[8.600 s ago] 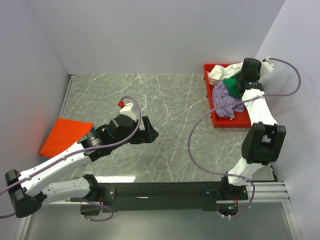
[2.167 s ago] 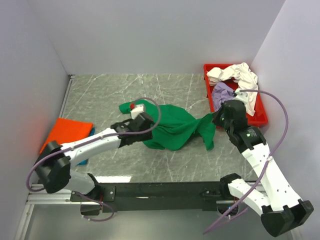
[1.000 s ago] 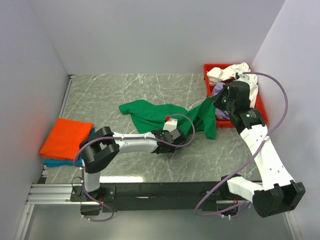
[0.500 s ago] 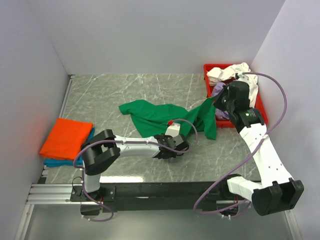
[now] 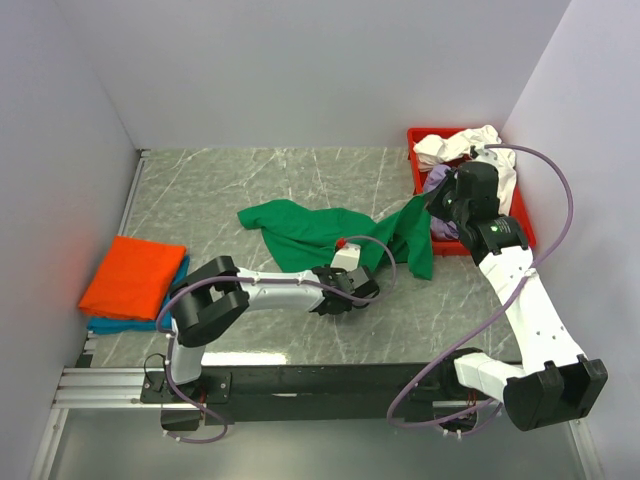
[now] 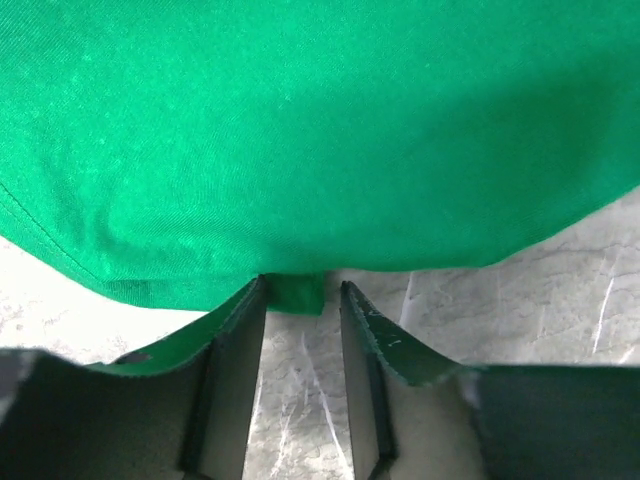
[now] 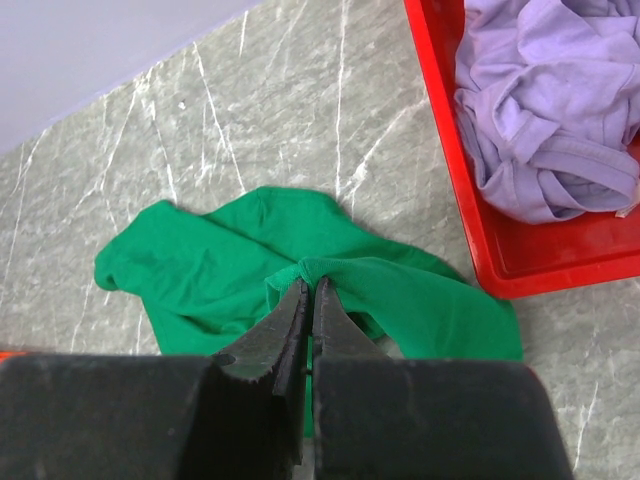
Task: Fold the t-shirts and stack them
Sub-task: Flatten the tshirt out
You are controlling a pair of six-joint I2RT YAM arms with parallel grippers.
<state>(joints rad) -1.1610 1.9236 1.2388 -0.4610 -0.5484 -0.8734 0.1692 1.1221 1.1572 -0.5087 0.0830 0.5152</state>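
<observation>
Grey-green marble-look worktop [image 5: 330, 180], pale veins crossing it. Plain matte pale walls on three sides: back wall [image 5: 320, 70], left wall [image 5: 50, 150], right wall [image 5: 590, 150]. Metal strip [image 5: 134, 190] along worktop's left edge. Black rail [image 5: 330, 382] along near edge. Light soft, even; shadows faint.

teal t-shirt [image 5: 120, 324] mostly under orange t-shirt [image 5: 133, 275], green t-shirt [image 6: 320, 130] cropped in left wrist view

green t-shirt [image 6: 320, 130]: matt fine-knit cloth. table [image 5: 230, 185]: smooth grey marble-look, slight sheen. red tray [image 7: 560, 264]: glossy plastic. fingers [image 6: 232, 380]: matt black, rough-edged.
</observation>
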